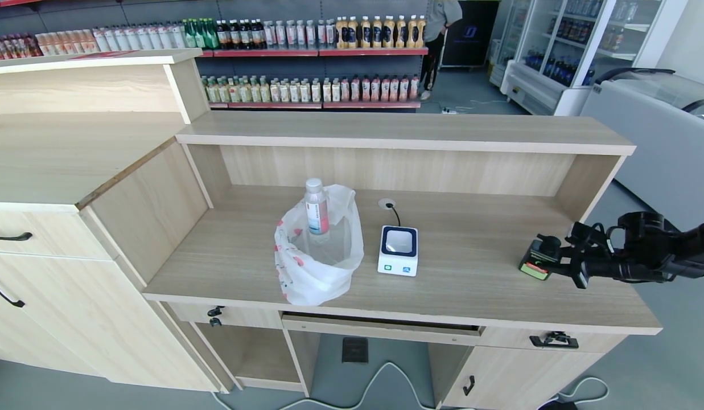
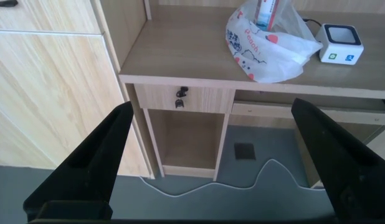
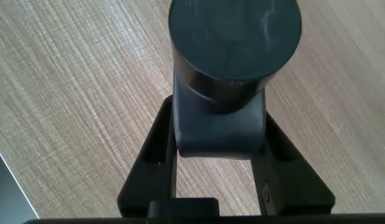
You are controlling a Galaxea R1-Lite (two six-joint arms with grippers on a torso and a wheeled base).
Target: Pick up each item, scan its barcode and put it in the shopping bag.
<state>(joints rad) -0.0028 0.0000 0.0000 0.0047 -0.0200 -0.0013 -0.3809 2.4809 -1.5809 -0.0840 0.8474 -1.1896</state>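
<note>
The left end effector (image 2: 212,107) hung high in front of the surface (image 1: 471,285), its fingers spread wide and empty. The shopping bag (image 1: 306,279) stood just beside the scanner (image 1: 398,250), at its 9 o'clock. Inside the bag one clear bottle (image 1: 316,212) stood upright near the 12 o'clock wall, and nothing else could be seen in it. Well apart, at 3 o'clock of the scanner, the right end effector (image 1: 556,259) was pinching a dark container (image 1: 536,263) with a black cap, close to the end of the surface.

In my judgement, the container could slip, because the fingers held only its lower body. Its barcode could also face away from the scanner. The bag is soft, so a careless drop could push over the bottle or fold the mouth closed.
</note>
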